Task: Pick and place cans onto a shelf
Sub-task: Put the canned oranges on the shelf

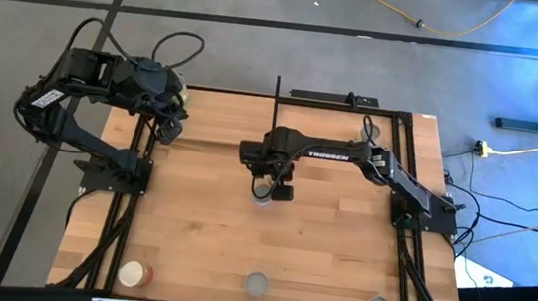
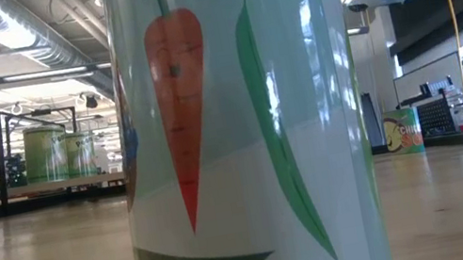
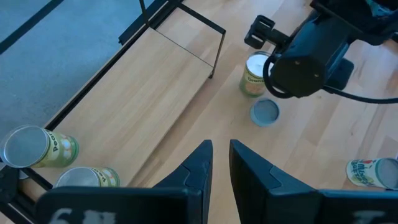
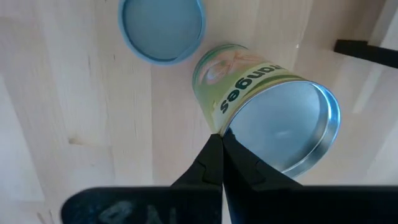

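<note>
Overhead, the right hand — fingers pressed together, holding nothing — hangs beside a green-yellow can.

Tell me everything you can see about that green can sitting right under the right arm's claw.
The green can is a small cylinder with a yellow-green paper label bearing dark green lettering and a shiny silvery metal top with a raised rim. It stands upright on the wooden table, mid-table, beside a small grey-blue can. The right gripper hangs just above it with fingers together, apparently not gripping it.
</note>
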Robot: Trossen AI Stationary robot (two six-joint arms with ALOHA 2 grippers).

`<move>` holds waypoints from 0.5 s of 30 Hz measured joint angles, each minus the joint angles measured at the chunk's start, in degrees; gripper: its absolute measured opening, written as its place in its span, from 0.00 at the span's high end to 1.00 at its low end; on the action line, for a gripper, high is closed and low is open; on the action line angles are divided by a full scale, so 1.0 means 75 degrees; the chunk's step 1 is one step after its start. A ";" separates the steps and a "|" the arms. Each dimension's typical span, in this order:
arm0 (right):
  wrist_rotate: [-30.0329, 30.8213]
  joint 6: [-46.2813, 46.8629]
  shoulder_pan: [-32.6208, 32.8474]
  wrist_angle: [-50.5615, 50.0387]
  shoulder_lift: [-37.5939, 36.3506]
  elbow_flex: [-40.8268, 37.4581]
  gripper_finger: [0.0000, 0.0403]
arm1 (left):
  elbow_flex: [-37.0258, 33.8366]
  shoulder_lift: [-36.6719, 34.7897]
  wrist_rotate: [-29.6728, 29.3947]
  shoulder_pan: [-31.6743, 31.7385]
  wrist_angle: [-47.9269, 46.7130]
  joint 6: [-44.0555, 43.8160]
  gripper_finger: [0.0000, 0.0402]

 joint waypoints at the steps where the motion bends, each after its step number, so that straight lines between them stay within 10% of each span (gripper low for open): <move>1: -0.0004 -0.0051 0.0000 0.0001 0.0000 0.0000 1.00 | 0.0000 0.0000 0.0000 -0.0001 0.0000 0.0000 0.88; 15: -0.0023 -0.0181 0.0000 0.0376 0.0000 0.0000 1.00 | 0.0000 0.0001 0.0000 0.0002 -0.0003 0.0000 0.88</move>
